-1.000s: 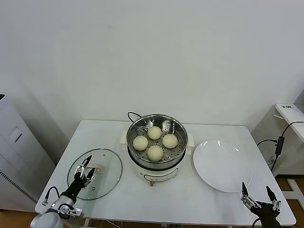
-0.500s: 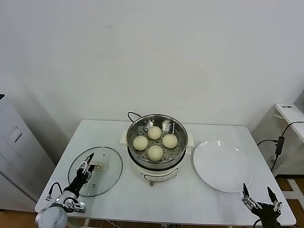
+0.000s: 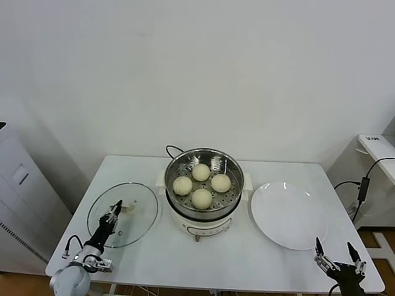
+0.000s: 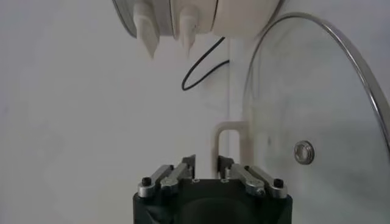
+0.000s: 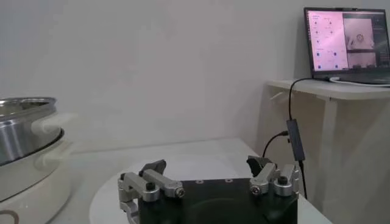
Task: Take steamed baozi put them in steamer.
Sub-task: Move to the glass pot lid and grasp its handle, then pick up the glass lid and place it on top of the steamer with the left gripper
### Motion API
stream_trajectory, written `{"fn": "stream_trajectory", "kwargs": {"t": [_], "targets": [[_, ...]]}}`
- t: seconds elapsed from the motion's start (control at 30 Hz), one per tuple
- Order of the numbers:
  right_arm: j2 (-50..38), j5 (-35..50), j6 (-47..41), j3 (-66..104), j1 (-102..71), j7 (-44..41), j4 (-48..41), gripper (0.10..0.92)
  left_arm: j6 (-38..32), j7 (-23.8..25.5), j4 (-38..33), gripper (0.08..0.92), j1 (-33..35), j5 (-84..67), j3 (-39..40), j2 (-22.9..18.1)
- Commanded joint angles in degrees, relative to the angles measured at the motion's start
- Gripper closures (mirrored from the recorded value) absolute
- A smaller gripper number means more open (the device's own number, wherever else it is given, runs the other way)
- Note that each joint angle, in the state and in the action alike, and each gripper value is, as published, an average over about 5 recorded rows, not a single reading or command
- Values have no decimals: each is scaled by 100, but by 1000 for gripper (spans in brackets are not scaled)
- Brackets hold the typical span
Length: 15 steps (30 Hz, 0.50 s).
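Note:
Several cream-white baozi point(image 3: 201, 198) lie in the shiny steel steamer point(image 3: 237, 169) on its white cooker base in the middle of the table. My left gripper point(image 3: 115, 209) point(image 4: 206, 161) is at the front left, over the glass lid point(image 3: 139, 203). Its jaws are closed to a narrow gap on the near leg of the lid's white handle point(image 4: 230, 126). My right gripper point(image 3: 333, 245) point(image 5: 207, 164) hangs open and empty near the front right corner, below the plate.
A large white plate point(image 3: 287, 216) lies right of the steamer. A black cord point(image 4: 204, 72) runs behind the cooker. A grey cabinet point(image 3: 18, 203) stands left of the table, and a side desk with a laptop point(image 5: 347, 42) stands to the right.
My left gripper's jaws have closed from wide open onto the lid handle. The lid has shifted toward the back of the table. The right arm has not moved.

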Motion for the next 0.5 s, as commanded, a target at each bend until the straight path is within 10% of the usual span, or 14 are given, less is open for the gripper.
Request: {"fn": "stream_trajectory", "kwargs": {"t": [0.03,0.5], "targets": [[5,-1,11,-3,15,4,21,203,-59,-286,86,865,-83,114,-70,14],[-145,-18,-99,-118,178,14,91,203,1451,1433,-1925,900,236,-1949,175,1377]]}}
